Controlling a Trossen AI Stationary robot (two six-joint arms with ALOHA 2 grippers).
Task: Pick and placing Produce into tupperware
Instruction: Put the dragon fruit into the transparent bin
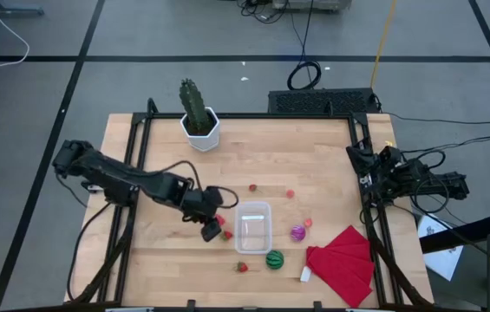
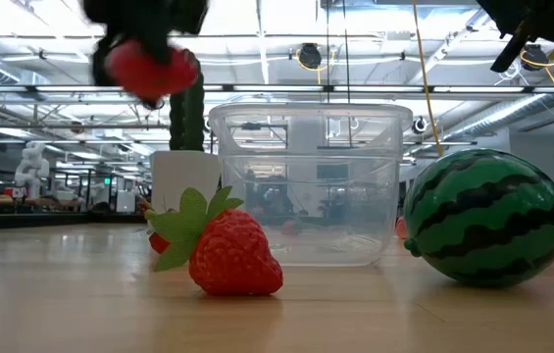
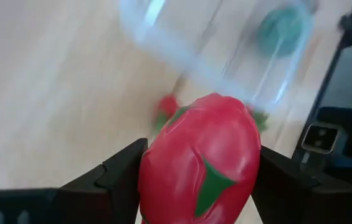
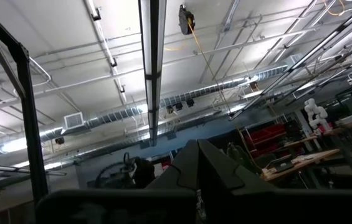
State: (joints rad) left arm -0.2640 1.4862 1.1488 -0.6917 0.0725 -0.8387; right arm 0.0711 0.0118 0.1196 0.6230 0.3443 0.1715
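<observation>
No produce lies inside the clear tupperware.

Grey floor crossed by dark lines surrounds the wooden desk; black cables lie upper centre. Long ceiling lights hang from exposed beams.

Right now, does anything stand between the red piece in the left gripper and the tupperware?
Nothing visible does. The left gripper holds the red piece above the table, just beside the tupperware, whose top is open. The strawberry lies off that path.
</observation>
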